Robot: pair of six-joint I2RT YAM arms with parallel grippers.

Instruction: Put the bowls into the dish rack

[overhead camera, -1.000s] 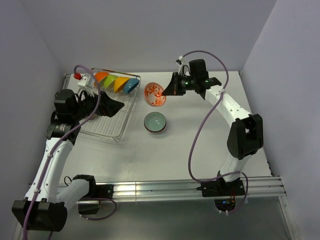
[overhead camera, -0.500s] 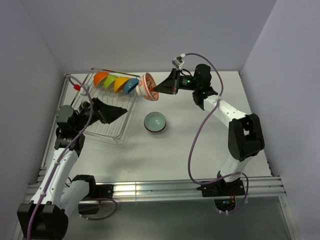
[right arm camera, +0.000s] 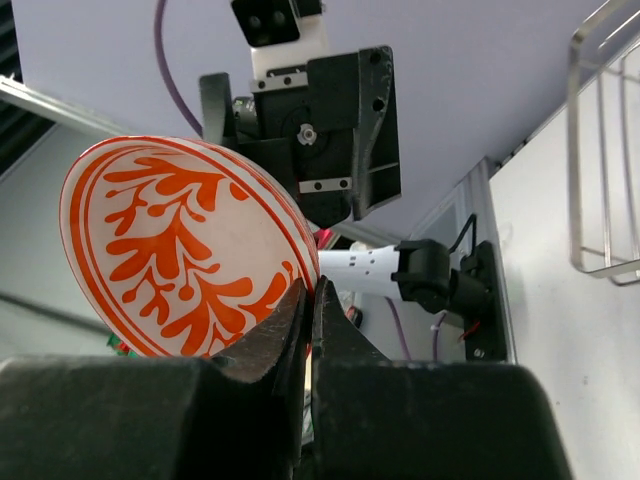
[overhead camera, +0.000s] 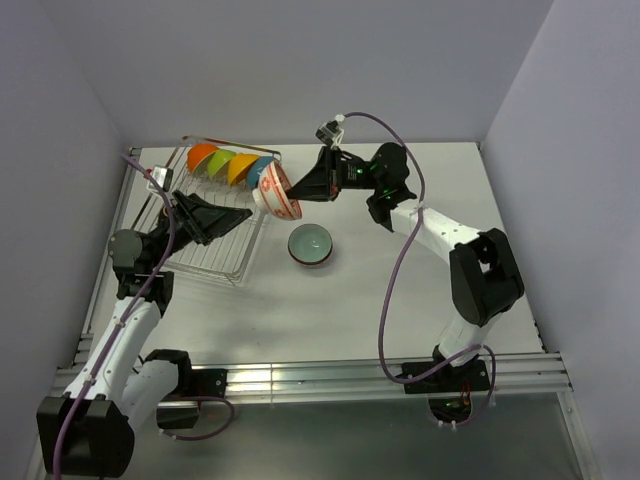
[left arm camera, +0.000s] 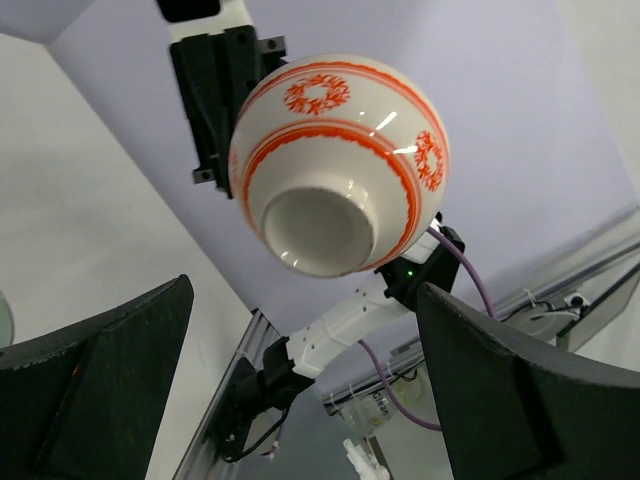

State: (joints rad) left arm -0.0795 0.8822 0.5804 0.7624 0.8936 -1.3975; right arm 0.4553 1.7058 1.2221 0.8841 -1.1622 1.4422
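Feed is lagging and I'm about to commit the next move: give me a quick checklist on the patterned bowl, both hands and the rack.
1. Right hand shut on the patterned bowl at its rim: ok.
2. Patterned bowl off the table, held on edge: ok.
3. Left hand open: ok.
4. Left hand out of the bowl's way: not ok, it hangs over the dish rack right beside the bowl.
5. Free space in the rack: ok, near rows bare.
6. Teal bowl apart from both hands: ok, upright on the table.
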